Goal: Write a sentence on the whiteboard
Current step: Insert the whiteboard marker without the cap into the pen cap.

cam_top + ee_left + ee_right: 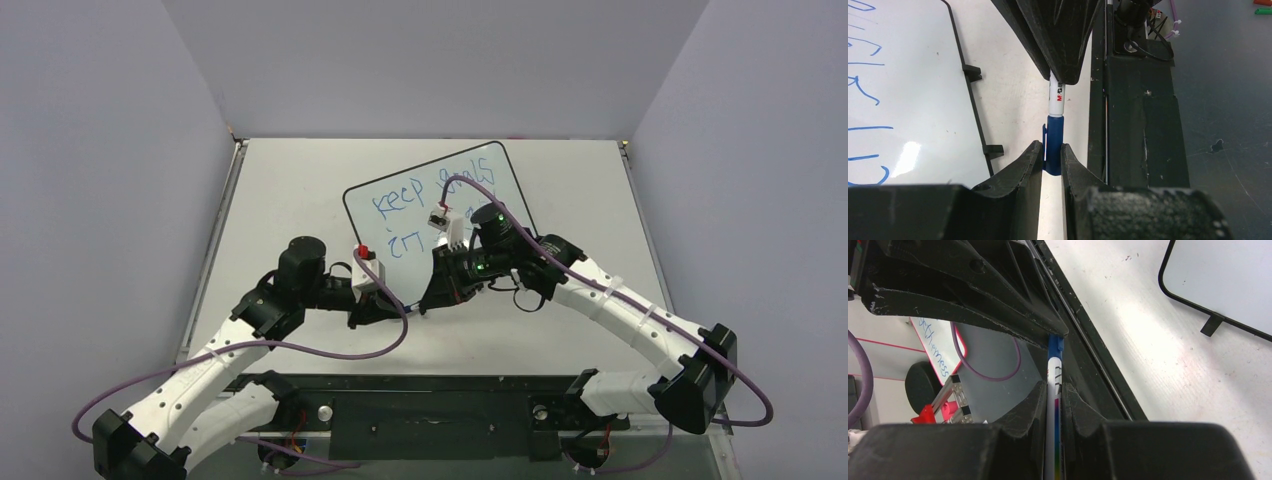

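Note:
The whiteboard (400,222) lies tilted at mid-table, its clip feet (973,72) toward the arms. The sentence (420,193) in blue reads "keep goals", with "in" below; my right arm hides whatever follows. Just off the board's near edge both grippers meet tip to tip on one marker. My left gripper (1052,152) is shut on the marker's blue cap (1055,132). The right gripper (1053,390) is shut on the white barrel (1054,377), and the cap (1055,345) sits on the barrel's end. From above, the grippers (405,312) (432,300) hide most of the marker.
The black base rail (430,400) runs along the table's near edge, well clear of the marker (1056,95). Purple cables (330,352) loop over both arms. Grey walls stand on three sides of the table (290,190).

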